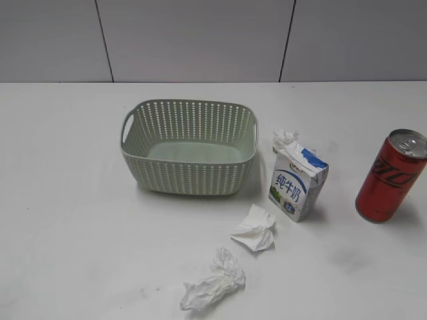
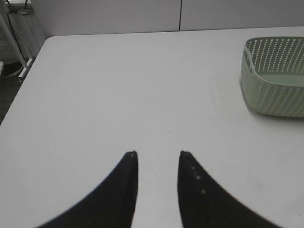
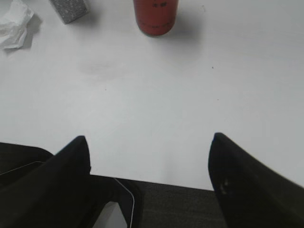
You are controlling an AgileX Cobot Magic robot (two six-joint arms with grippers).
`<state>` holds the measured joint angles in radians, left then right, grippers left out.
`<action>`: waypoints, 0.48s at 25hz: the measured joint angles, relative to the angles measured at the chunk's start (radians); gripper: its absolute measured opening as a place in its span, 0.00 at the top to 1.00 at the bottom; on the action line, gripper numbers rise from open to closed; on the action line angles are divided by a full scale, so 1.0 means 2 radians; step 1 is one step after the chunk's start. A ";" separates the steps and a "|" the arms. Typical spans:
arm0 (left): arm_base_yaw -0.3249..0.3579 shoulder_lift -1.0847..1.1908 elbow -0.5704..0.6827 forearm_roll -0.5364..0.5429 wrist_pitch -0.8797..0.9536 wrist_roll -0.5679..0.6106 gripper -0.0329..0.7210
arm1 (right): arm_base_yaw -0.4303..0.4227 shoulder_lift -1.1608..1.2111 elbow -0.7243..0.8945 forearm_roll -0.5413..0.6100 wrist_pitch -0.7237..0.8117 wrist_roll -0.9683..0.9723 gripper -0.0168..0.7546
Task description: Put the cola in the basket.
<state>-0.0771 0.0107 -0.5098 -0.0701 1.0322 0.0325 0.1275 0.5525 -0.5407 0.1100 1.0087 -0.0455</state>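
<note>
The cola is a tall red can with black lettering, upright at the right edge of the exterior view; its lower part shows at the top of the right wrist view. The pale green slotted basket stands empty at the table's middle, and its left end shows in the left wrist view. My left gripper is open and empty over bare table, well left of the basket. My right gripper is wide open and empty at the table's front edge, well short of the can. Neither gripper shows in the exterior view.
A white-and-blue milk carton stands between basket and can, its corner in the right wrist view. Crumpled tissues lie behind the carton, in front of the basket and near the front edge. A grey panelled wall backs the table.
</note>
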 joint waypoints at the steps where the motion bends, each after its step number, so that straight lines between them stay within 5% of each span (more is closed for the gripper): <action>1: 0.000 0.000 0.000 0.000 0.000 0.000 0.65 | 0.000 0.018 -0.006 0.006 -0.007 -0.001 0.22; 12: 0.000 0.000 0.000 0.000 0.000 0.000 0.65 | 0.000 0.234 -0.096 0.014 -0.074 0.000 0.12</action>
<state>-0.0771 0.0107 -0.5098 -0.0701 1.0322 0.0325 0.1275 1.0197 -0.7324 0.1374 0.8602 -0.0463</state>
